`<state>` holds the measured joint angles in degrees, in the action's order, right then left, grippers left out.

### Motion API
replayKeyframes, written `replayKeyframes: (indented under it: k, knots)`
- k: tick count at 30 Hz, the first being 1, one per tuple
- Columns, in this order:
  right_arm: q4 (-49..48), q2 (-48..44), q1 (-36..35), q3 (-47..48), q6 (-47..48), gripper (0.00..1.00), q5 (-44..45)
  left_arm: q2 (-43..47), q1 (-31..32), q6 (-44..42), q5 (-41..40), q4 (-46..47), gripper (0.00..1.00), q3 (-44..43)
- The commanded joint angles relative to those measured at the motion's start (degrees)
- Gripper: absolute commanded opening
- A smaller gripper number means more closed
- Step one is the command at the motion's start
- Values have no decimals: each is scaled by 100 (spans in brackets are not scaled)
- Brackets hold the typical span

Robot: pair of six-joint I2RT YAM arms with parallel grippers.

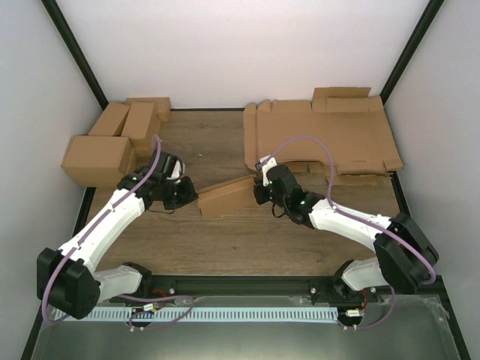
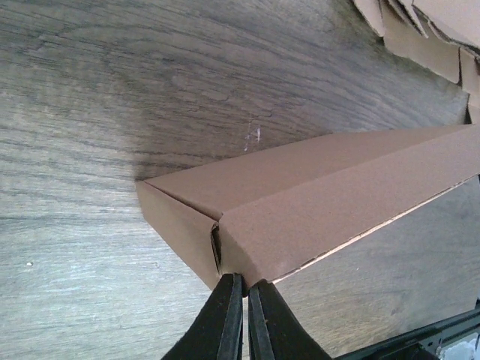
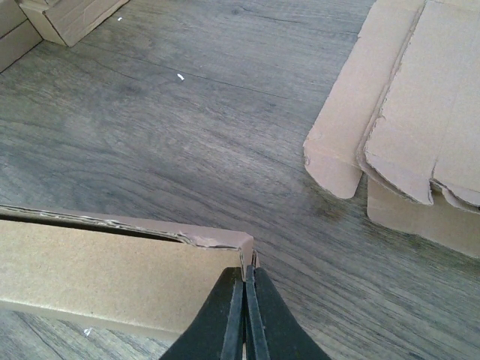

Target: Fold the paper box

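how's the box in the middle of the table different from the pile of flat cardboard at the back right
The paper box is folded up into a raised shape; the pile of flat sheets lies unfolded with flaps spread. The paper box is one piece; the pile is several stacked. Both are plain brown cardboard.
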<state>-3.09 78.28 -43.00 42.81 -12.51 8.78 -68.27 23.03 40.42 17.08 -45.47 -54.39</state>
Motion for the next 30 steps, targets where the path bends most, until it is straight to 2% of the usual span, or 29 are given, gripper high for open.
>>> replayKeyframes:
  k: [1, 7, 14, 26, 27, 30]
  knots:
    - [863, 227, -19, -82, 46, 1, 35, -178, -23, -313, -335, -797, 4, -284]
    - [863, 225, -15, -96, 43, 1, 53, -274, -18, -426, -429, -988, 4, -388]
    - [863, 270, -15, -66, 32, 1, 20, -150, -9, -151, 181, -479, 4, 85]
    - [680, 99, -15, -208, 18, 1, -58, 11, 62, 88, 417, -116, 4, 519]
    - [640, 10, -15, -246, 12, 1, -61, 41, 61, 80, 388, -124, 9, 446]
    - [643, -96, -14, -239, 36, 1, -14, 110, 51, 51, 261, -219, 32, 146]
